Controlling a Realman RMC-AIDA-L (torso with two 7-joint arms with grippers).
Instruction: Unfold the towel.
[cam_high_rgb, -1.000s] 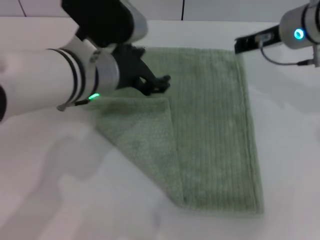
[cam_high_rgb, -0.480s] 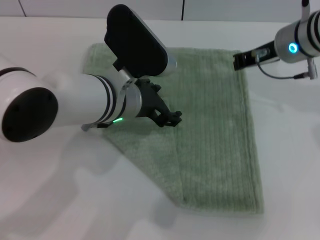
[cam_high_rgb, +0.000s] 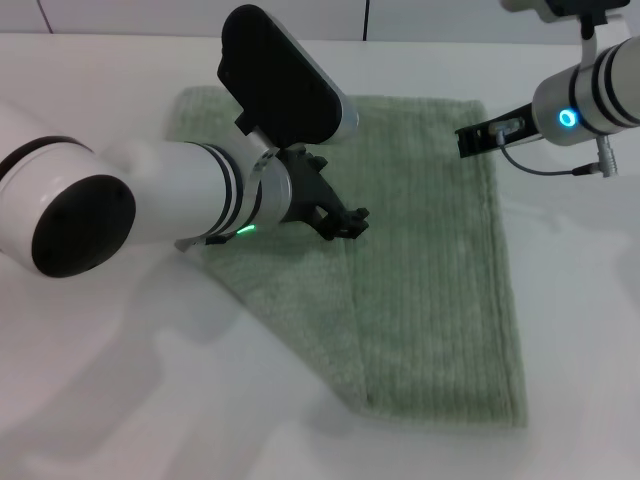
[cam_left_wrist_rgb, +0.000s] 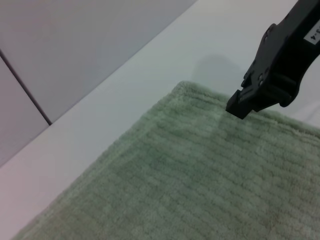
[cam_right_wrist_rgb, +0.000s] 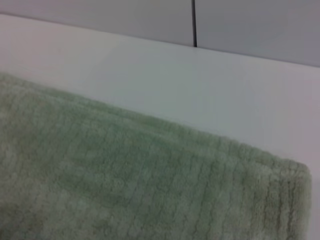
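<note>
On the table (cam_high_rgb: 90, 400), left to right:
Left tool (cam_high_rgb: 345, 220): over the towel's folded flap, fingers' spacing cannot tell.
Towel (cam_high_rgb: 430, 280): flat, near-left corner folded over; soft, limp, light; grip the flap's hemmed edge.
Right tool (cam_high_rgb: 468, 142): by far-right corner, spacing cannot tell.

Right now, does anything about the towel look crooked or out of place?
Yes. The towel is still partly folded: its left portion lies doubled over in a slanted flap, leaving a diagonal edge instead of a square outline. The left gripper hovers over the fold; the right gripper is near the far right corner.
</note>
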